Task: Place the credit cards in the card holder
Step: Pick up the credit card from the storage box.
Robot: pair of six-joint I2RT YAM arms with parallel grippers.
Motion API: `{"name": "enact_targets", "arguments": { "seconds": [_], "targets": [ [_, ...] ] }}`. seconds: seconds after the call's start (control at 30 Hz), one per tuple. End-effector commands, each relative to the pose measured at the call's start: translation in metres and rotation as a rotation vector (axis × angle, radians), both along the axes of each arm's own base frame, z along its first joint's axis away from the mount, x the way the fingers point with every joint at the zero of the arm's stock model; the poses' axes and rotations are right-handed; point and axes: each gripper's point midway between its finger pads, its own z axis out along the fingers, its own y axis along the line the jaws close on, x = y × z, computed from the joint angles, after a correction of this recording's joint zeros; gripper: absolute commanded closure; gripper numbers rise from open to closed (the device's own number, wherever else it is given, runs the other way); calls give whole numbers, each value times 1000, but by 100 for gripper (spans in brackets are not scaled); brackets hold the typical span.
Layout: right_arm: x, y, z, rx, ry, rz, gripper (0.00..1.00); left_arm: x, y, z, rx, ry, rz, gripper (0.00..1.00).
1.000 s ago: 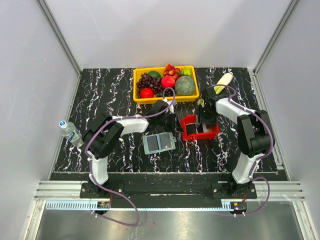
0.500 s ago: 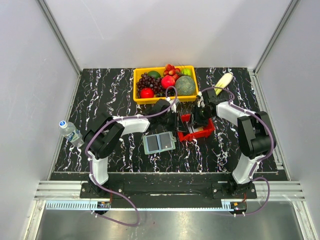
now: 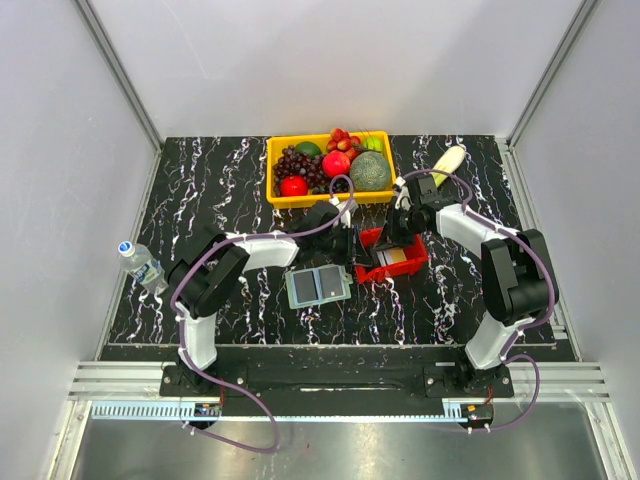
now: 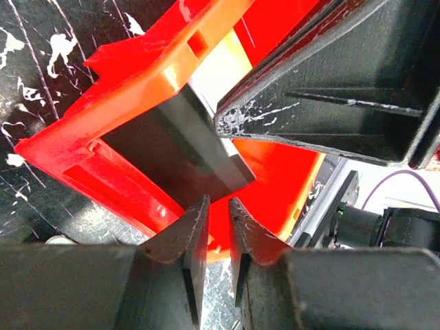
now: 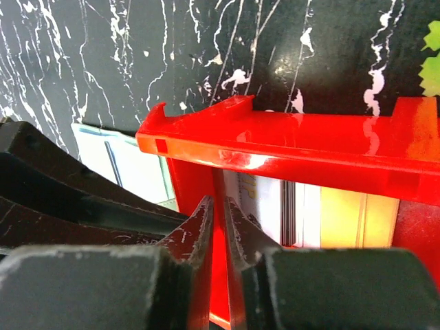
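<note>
The red mesh basket (image 3: 410, 262) is tipped up at mid-table, holding the credit cards. A dark card (image 4: 172, 148) leans out over its rim, with a whitish card (image 4: 218, 65) behind it. The right wrist view shows a whitish card (image 5: 265, 199) and an orange-yellow one (image 5: 344, 220) inside. My right gripper (image 3: 393, 232) (image 5: 218, 206) is shut on the basket's side wall. My left gripper (image 3: 352, 245) (image 4: 218, 206) is at the basket's left rim, jaws almost together with nothing between them, tips just below the dark card's corner. The grey-green card holder (image 3: 318, 285) lies open on the table to the left.
A yellow bin of fruit (image 3: 275, 170) stands at the back centre. A pale vegetable lies at the back right. A water bottle (image 3: 140, 263) lies at the left edge. The two grippers are close together at the basket.
My right gripper has moved back and left, tipping and turning the red basket toward the left gripper. The left arm and the card holder have stayed put.
</note>
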Motion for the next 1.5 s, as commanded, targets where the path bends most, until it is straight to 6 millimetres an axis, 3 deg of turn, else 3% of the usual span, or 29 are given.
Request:
{"name": "enact_targets", "arguments": {
  "seconds": [0.0, 0.1, 0.3, 0.43, 0.67, 0.77, 0.83, 1.07, 1.27, 1.47],
  "targets": [
    [2, 13, 23, 79, -60, 39, 85, 7, 0, 22, -40, -71, 30, 78],
    [5, 11, 21, 63, -62, 25, 84, 9, 7, 26, -12, -100, 52, 78],
    [15, -19, 10, -83, -74, -101, 52, 18, 25, 23, 55, -125, 116, 67],
    [9, -15, -5, -82, -9, -35, 47, 22, 31, 10, 78, -87, 130, 63],
    [0, -7, -26, -53, 74, 14, 46, 19, 23, -6, 63, -27, 101, 62],
    [-2, -3, -28, -29, 83, 30, 48, 16, 22, -10, 62, -11, 90, 62],
    [-3, 0, -24, -10, 73, 40, 55, 15, 22, -12, 60, -11, 86, 62],
    [3, 10, 12, 73, -28, 64, 78, 10, 12, -6, 35, -16, 57, 65],
    [-4, 18, 28, 132, -63, 117, 80, 6, 5, -4, 27, -20, 37, 66],
    [-6, 21, 26, 151, -47, 136, 82, 5, 5, -4, 22, -18, 35, 67]
  ]
}}
